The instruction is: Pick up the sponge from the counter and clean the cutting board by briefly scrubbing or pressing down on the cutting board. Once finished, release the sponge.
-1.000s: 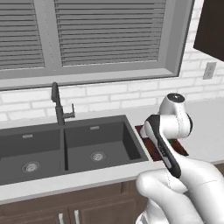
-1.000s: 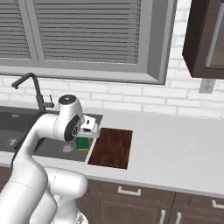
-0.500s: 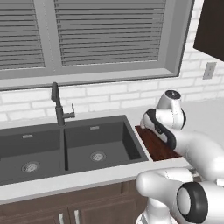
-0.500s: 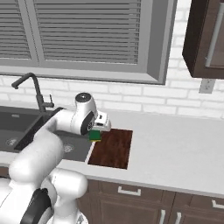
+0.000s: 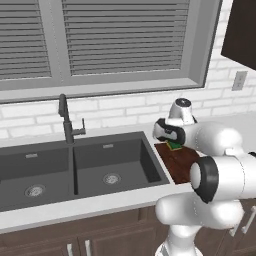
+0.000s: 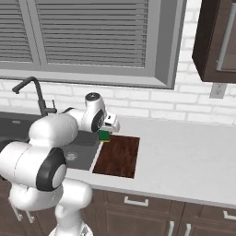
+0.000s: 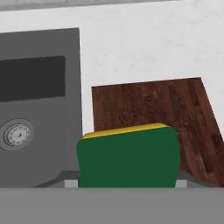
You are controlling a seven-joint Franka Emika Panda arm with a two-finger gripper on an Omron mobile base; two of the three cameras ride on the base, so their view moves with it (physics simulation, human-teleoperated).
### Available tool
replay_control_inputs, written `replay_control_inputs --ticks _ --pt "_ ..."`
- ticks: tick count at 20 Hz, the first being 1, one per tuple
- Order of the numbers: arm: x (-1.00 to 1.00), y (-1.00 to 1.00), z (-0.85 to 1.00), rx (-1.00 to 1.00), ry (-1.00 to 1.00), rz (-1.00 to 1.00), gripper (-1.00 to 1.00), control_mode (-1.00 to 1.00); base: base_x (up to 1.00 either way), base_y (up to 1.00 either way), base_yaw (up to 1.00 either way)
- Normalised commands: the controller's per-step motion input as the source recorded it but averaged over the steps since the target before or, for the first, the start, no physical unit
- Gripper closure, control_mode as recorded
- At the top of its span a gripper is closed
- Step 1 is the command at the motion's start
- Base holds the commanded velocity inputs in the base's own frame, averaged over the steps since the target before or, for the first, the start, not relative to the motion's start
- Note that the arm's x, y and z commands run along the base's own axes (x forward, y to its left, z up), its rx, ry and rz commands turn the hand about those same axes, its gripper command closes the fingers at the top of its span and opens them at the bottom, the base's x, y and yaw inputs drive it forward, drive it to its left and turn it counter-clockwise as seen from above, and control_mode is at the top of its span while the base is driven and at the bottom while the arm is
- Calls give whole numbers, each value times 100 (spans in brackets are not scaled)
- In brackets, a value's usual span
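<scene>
End effector (image 6: 106,133), clamped on the sponge (image 7: 129,155), hung over the cutting board's (image 7: 175,109) sink-side far corner; board ran lengthwise below and beyond it.

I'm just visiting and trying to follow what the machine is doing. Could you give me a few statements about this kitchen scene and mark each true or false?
1. The end effector holds the sponge. True.
2. The sponge is blue. False: green over yellow.
3. The cutting board lies right beside the sink. True.
4. The cutting board lies inside the sink. False: it is on the counter.
5. The faucet stands behind the sink. True.
</scene>
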Motion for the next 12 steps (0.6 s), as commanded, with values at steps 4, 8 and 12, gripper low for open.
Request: replay_control_inputs --ticks 4,8,12 --pt "21 0 -41 0 0 0 100 -100 0 0 0" --pt "5 0 -45 0 0 0 100 -100 0 0 0" --pt "0 0 -35 0 0 0 100 -100 0 0 0"
